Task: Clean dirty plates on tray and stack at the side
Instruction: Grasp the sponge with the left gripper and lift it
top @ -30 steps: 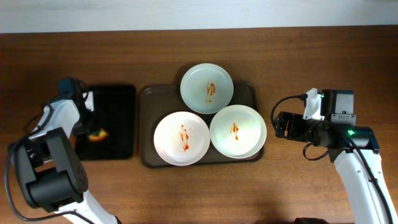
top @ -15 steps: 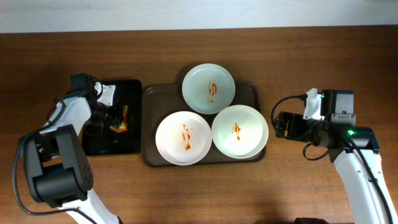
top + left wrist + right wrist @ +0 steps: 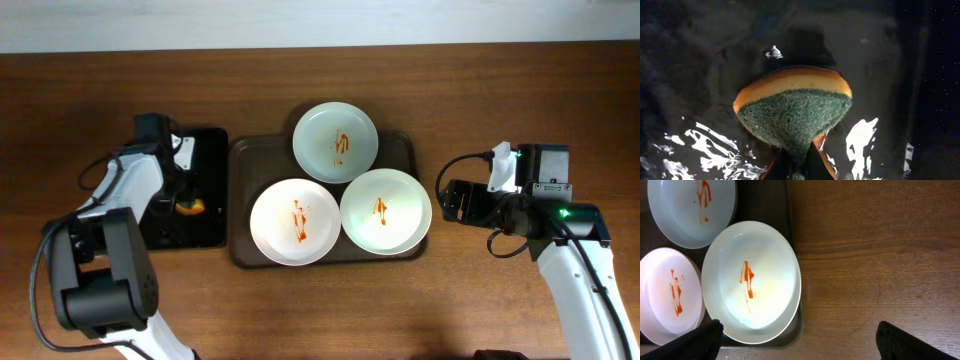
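- L claw (image 3: 797, 162) clamped on sponge (image 3: 792, 107), over black tray (image 3: 210, 232), left of brown tray (image 3: 403, 146)
- R claw (image 3: 799, 347) wide open, empty, right of brown tray
- 3 smeared plates (image 3: 294, 221) on brown tray

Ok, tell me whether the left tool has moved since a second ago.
Yes. The left tool, pinching the sponge, has shifted right, toward the brown tray, above the black tray.

White plates (image 3: 294, 221) streaking red-orange on brown.
All three plates are showing white with thin red-orange smears; the tray (image 3: 252, 152) is showing dark brown, the tabletop (image 3: 500, 100) is running in warm brown wood grain, the sponge (image 3: 795, 100) is showing orange over speckled dark green, and the black tray (image 3: 207, 222) is gleaming glossy.
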You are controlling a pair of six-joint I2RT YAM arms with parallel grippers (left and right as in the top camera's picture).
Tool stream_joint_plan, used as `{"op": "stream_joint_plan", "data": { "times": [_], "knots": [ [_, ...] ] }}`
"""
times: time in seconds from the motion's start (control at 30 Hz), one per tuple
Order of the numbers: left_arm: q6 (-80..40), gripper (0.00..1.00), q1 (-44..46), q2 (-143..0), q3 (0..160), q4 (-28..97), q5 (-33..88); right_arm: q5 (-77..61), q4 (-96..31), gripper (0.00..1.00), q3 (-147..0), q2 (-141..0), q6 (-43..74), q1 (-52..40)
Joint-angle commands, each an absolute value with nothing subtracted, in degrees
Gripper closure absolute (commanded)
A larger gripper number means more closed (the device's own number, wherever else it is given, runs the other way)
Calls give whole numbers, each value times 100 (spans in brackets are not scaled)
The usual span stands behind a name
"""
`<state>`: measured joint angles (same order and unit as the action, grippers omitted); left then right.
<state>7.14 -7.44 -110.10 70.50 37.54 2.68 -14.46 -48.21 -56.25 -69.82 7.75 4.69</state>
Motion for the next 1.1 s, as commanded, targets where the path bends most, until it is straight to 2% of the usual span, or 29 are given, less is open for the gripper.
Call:
{"op": "stream_joint_plan", "data": {
  "times": [0.0,0.23,0.57,0.83,1.07],
  "knots": [
    [545,100,-469,-10287,7135,3750,-191,-1472,-4823,2,-5743,-7013,781,491],
    [209,100,-434,-9437,7153,3804,-456,-1472,-4821,2,-5743,-7013,779,491],
    [-349,100,-438,-9087,7150,3944,-436,-1474,-4825,2,-5741,-7013,781,491],
    [27,100,-440,-8600,7153,2810,-440,-1474,-4825,2,-5741,-7013,781,491],
    [27,100,-438,-8171,7150,2655,-565,-1472,-4825,2,-5741,-7013,781,491]
  ]
}}
